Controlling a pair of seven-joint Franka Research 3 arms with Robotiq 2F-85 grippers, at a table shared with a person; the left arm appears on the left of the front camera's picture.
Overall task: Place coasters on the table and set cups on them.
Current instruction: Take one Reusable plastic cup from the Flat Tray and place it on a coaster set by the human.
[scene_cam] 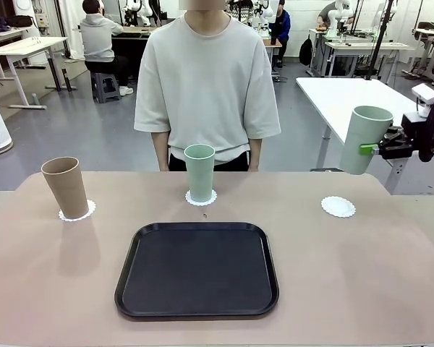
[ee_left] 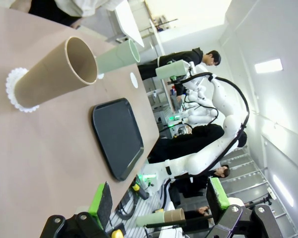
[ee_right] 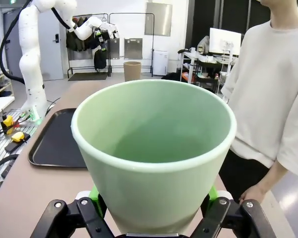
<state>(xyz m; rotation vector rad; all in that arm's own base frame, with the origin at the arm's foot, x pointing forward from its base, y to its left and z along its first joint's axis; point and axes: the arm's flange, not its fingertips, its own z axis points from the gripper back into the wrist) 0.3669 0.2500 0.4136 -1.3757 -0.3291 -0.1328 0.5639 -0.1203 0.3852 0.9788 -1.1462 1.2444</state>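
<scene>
Mint green cup (scene_cam: 364, 137) sits clamped in the right claw (scene_cam: 372, 149); left claw (ee_left: 159, 198) gapes apart.

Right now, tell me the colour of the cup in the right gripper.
Pale mint green cup, gripped by the right gripper; clearest in the right wrist view.

— What do we have behind the white-topped table (scene_cam: 351, 97)?

— Beyond it we see a grey floor (scene_cam: 79, 137) running back to more white desks (scene_cam: 22, 49) on the far left, well apart from it. A person in a grey hoodie (scene_cam: 100, 32) sits on a stool (scene_cam: 105, 85) between those desks and it.

— And the light?

— Bright and even (the far wall looks white). Farther back from the table we see another person in blue (scene_cam: 280, 25) standing among workbenches.
</scene>
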